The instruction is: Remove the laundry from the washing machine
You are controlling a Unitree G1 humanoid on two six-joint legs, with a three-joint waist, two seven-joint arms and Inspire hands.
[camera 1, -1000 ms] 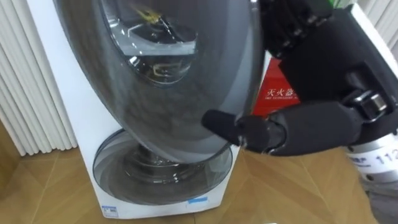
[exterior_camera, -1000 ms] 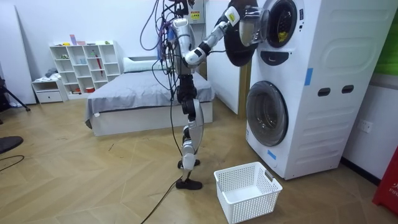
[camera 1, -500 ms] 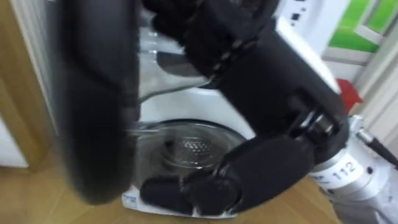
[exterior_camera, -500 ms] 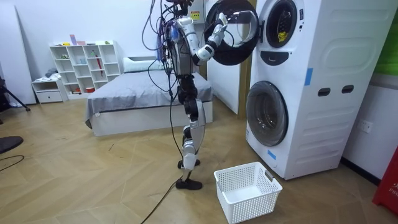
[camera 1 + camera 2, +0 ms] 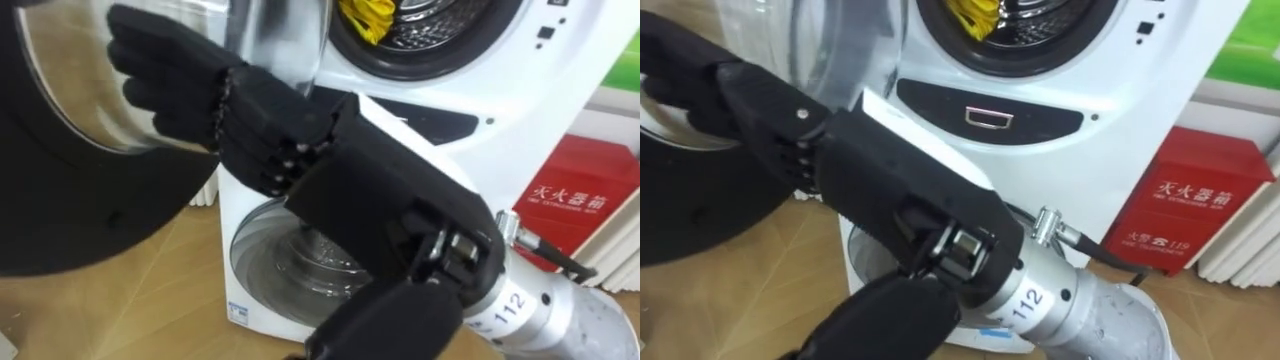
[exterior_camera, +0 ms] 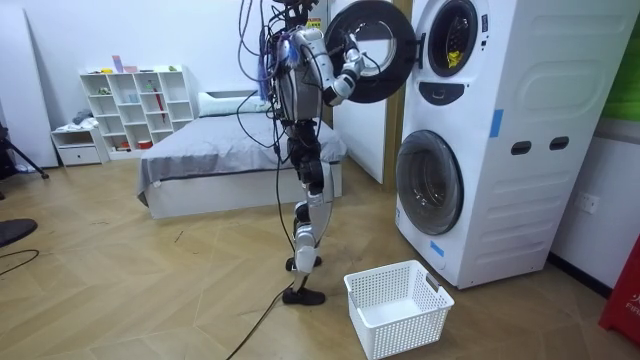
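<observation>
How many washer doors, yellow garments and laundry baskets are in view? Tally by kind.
Washer doors: 2 (upper door open, lower door shut)
Yellow garment in the upper drum: 1
White basket on the floor: 1
Total: 4

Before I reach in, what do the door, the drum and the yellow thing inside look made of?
Door: dark rim, probably plastic, around a clear bulging window, likely glass, with bright reflections. Drum: shiny grey metal, probably stainless steel, with rows of small holes. Yellow cloth: soft matte fabric, crumpled in folds; fibre unclear.
</observation>
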